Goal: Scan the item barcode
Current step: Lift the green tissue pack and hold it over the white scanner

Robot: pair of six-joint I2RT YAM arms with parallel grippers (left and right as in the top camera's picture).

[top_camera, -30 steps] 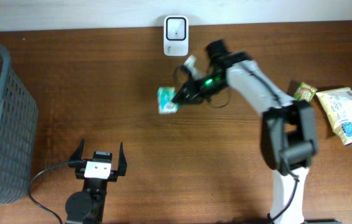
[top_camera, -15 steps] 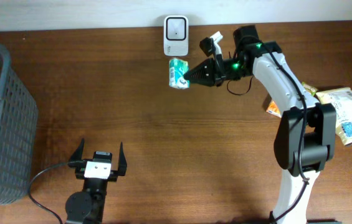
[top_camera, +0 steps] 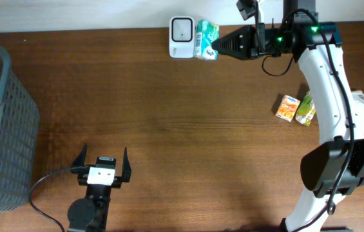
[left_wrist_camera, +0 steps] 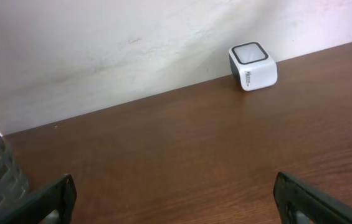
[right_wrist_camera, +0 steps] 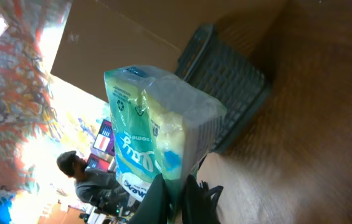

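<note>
Right tool [top_camera: 215,46] is clamped on the edge of a soft green packet [top_camera: 205,38], held just beside the scanner [top_camera: 182,28]. Such a thin pinch could let the packet twist or slip. Sitting beside the scanner's window rather than over it, the barcode may go unread.

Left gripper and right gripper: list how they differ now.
The left gripper stands open and empty; the right gripper is shut on the green packet. The left gripper sits at the near edge of the table; the right gripper reaches to the far edge, beside the white scanner. Both are dark, two-fingered.
</note>
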